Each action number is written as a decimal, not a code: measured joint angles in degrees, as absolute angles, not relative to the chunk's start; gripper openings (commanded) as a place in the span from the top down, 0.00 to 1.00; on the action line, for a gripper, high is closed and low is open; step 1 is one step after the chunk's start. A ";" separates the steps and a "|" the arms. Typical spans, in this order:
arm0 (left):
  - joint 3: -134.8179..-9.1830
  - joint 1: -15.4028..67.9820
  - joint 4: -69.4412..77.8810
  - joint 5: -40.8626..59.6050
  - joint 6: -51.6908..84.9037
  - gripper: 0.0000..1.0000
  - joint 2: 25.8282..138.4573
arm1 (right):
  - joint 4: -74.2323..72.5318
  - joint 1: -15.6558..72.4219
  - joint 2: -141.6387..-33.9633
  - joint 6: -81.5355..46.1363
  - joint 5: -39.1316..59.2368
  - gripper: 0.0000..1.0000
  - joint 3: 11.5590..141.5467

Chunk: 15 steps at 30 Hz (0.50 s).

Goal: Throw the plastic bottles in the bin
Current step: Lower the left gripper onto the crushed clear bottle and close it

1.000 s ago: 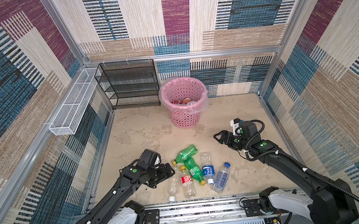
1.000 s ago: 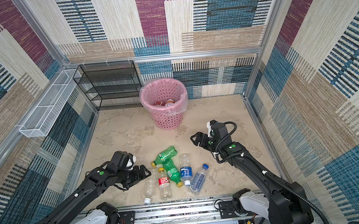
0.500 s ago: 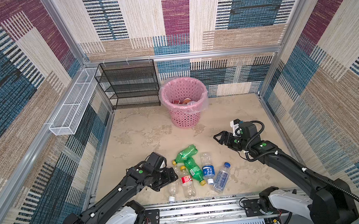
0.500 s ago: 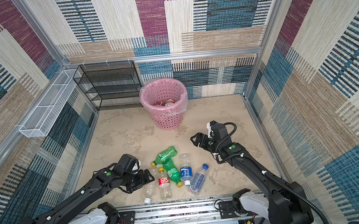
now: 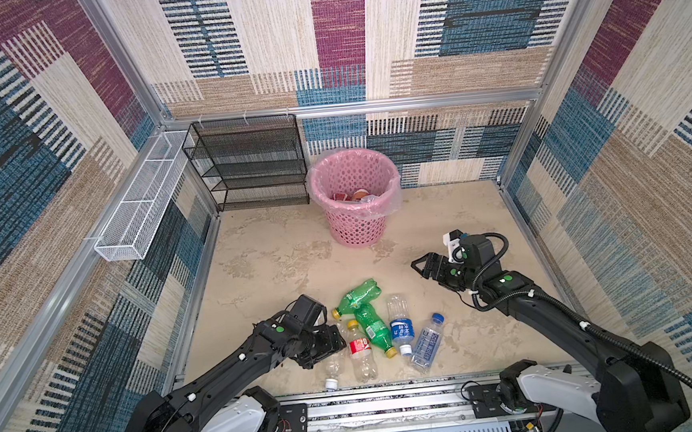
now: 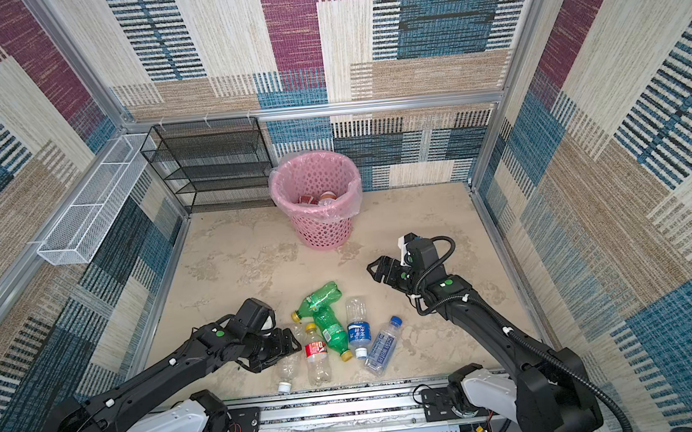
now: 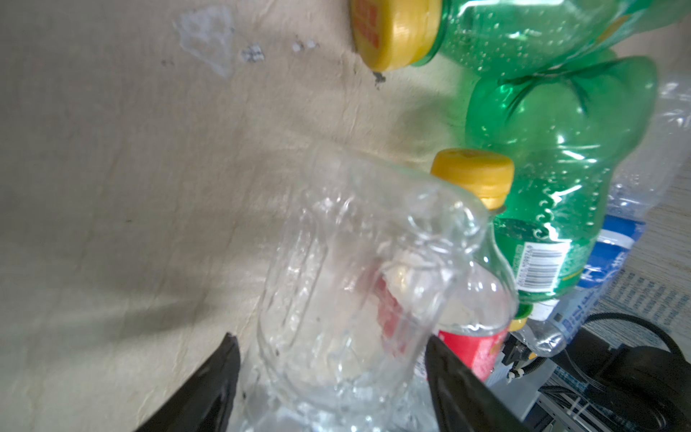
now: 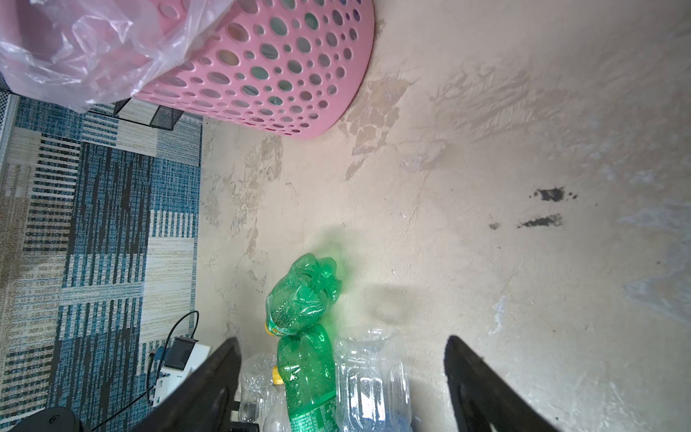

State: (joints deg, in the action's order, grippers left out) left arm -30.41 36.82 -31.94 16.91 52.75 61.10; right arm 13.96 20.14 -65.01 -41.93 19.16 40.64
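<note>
- My left gripper (image 7: 329,338) is straddling a clear unlabelled bottle (image 7: 355,262), one finger on each side. I cannot tell whether the jaws are pressing it.
- That bottle is lying flat, well apart from the bin (image 5: 357,224), and is leaning against a red-labelled bottle (image 5: 361,347).
- A crumpled green bottle (image 5: 360,297) and a labelled green bottle (image 5: 374,327) are crowding in on the bin's side of it. A blue-labelled bottle (image 5: 401,325) and a blue-capped bottle (image 5: 427,342) are lying just beyond them.
- My right gripper (image 5: 420,266) is hanging with jaws spread and nothing between them, nearer the bin than those bottles are.
- Several bottles are lying inside the bin.
</note>
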 measured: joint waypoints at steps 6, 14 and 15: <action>-30.28 36.84 -31.35 16.88 52.75 0.26 61.93 | 13.85 20.14 -65.63 -41.91 19.53 0.14 40.69; -30.22 36.86 -30.94 16.58 52.73 0.31 61.41 | 13.72 20.14 -66.04 -41.89 19.55 0.14 40.86; -30.22 36.86 -31.05 16.27 52.75 0.31 61.10 | 13.69 20.14 -66.06 -41.89 19.55 0.14 40.86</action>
